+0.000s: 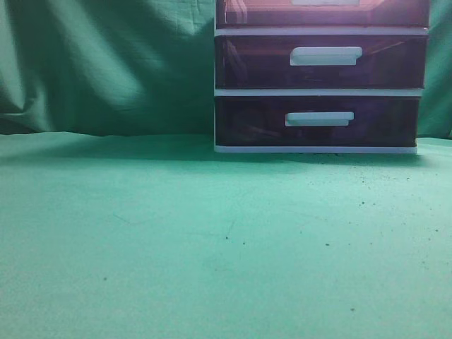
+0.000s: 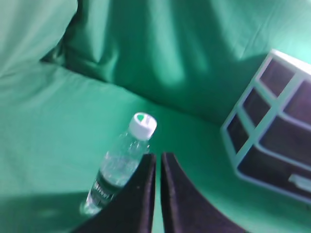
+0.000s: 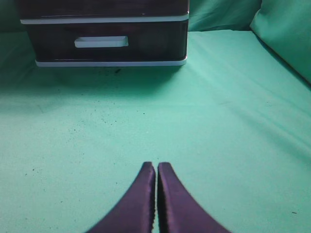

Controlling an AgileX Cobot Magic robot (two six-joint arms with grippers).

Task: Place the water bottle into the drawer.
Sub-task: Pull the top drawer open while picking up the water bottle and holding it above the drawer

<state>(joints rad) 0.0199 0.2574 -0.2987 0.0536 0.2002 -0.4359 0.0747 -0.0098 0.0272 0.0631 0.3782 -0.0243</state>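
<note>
One water bottle point(image 2: 119, 166) left of closed jaws.

Clear plastic water bottle point(image 2: 118, 167), matt green cloth point(image 1: 176, 240).

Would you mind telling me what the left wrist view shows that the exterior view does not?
Only the left wrist view shows the water bottle, standing on the green cloth with its white cap on, and the left gripper, its fingers closed together with nothing between them. Only the exterior view shows the drawer fronts head-on, with the middle drawer's white handle plain. Both show the white-framed cabinet and the green cloth.
</note>
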